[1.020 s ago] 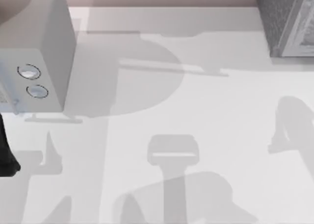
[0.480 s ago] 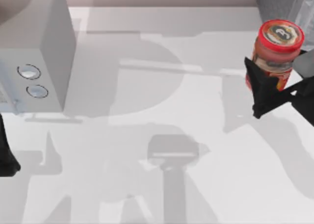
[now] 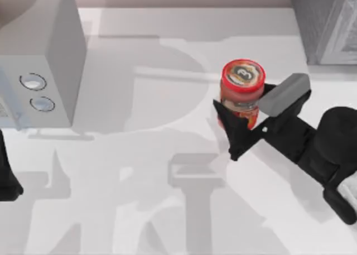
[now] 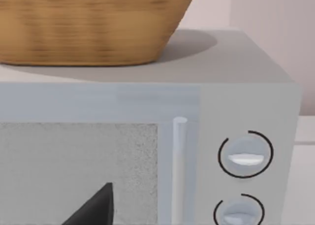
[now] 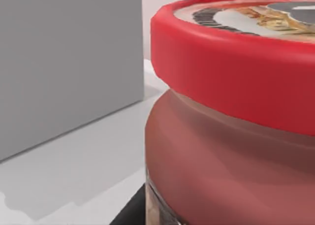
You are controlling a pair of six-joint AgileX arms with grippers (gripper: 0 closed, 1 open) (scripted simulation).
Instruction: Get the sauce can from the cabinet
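Observation:
The sauce can (image 3: 242, 86), red-lidded with a reddish-brown side, is upright above the table right of centre, and my right gripper (image 3: 245, 107) is shut on it, one dark finger (image 3: 227, 129) on its near-left side and another on its right. It appears very close in the right wrist view, as the sauce can (image 5: 231, 112). The cabinet (image 3: 323, 20), dark grey and speckled with a lighter framed front, stands at the far right corner, apart from the can. My left arm (image 3: 5, 177) stays parked at the left edge, with one fingertip (image 4: 96, 208) facing the microwave.
A pale grey microwave (image 3: 39, 54) with two round dials (image 3: 38, 93) stands at the far left; a woven basket (image 4: 88, 23) rests on top of it. The white table (image 3: 139, 199) stretches open between microwave and can.
My right gripper came out from the cabinet side holding the sauce can and carried it leftward toward the table's middle. The left arm has not moved.

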